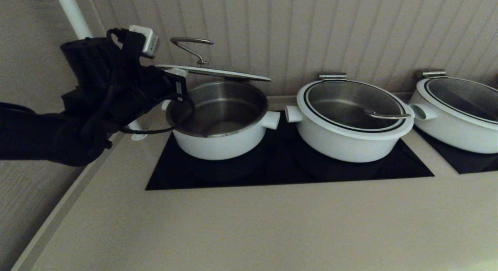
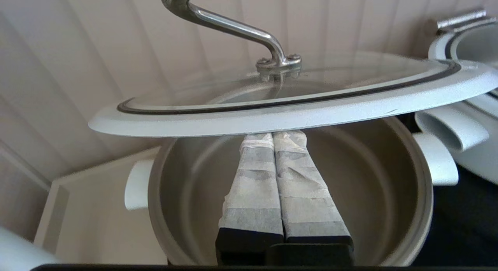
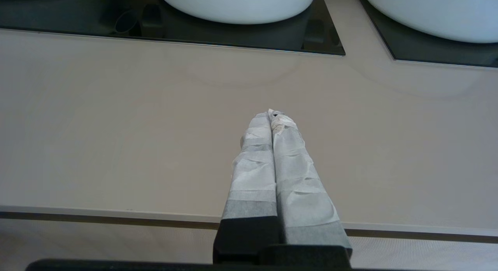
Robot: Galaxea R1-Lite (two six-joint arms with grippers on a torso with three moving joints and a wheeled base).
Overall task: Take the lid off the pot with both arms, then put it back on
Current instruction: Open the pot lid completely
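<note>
The white pot [image 1: 218, 140] stands open on the left of the black cooktop [image 1: 272, 173]. Its glass lid [image 1: 212, 72], with a white rim and a curved metal handle [image 1: 190, 45], hangs tilted above the pot, its left edge higher. My left gripper [image 1: 176, 73] is shut, and its taped tips sit under the lid's near rim and bear it. In the left wrist view the gripper [image 2: 273, 135] touches the underside of the lid [image 2: 295, 115] above the empty pot [image 2: 186, 185]. My right gripper [image 3: 272, 114] is shut and empty over the beige counter, out of the head view.
A second white pot [image 1: 352, 138] with its lid on stands beside the first, their side handles nearly touching. A third pot [image 1: 459, 127] stands at the right. The ribbed wall is close behind. A white pipe [image 1: 72, 12] rises at the back left. The beige counter [image 1: 249, 224] spreads in front.
</note>
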